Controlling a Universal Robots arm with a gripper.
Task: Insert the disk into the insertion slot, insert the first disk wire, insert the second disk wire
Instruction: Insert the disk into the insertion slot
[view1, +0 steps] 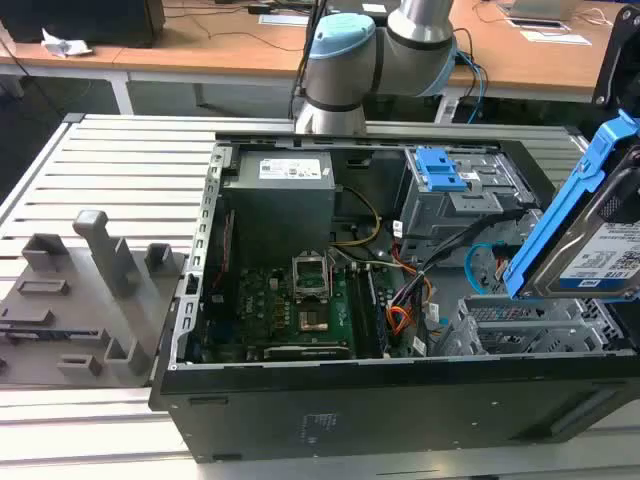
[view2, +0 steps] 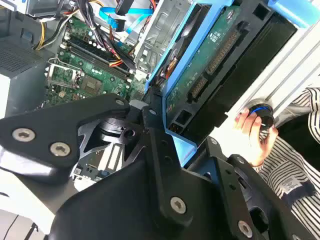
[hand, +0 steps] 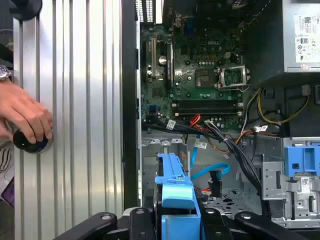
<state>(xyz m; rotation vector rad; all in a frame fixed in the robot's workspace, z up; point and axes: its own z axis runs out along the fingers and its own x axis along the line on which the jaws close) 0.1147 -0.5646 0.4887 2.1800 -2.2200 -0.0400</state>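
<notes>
1. Gripper (hand: 177, 222): black fingers (hand: 142, 225) closed on disk (view1: 605, 250), clamping its blue carrier (hand: 175, 180) from both sides. Grip seen in both wrist views.
2. Disk pos.: at the exterior view's right, raised and steeply tilted, white label facing the cam. It sits above slot (view1: 520, 320), not inserted.
3. Carrier's low end hangs just over slot's rim; can't tell if they touch.
4. In the second wrist view, disk's green circuit-board side faces the cam.
5. Slot: grey perforated cage in the near corner of PC case (view1: 400, 410), at the exterior view's right, just in front of tall cage (view1: 470, 200) w/ blue latch (view1: 438, 168).
6. Second wire (hand: 210, 172): light blue flat cable, looped btw. tall cage and disk. Its dark plug (hand: 216, 186) lies over slot's floor, just beside carrier and apart from disk.
7. First wire (hand: 194, 119): red/black strands in the cable bundle btw. motherboard (hand: 200, 80) and slot. Plug end can't be made out.
8. A person's hand (hand: 25, 117) rests on a black knob (hand: 31, 142) on the slatted alu. table (hand: 85, 100), outside case. Striped sleeve (view2: 295, 170) shows in the second wrist view.
9. Arm (view1: 370, 45) stands at the far side of case.
10. Grey fixture blocks (view1: 100, 270) sit on table at the exterior view's left, right beside case.
</notes>
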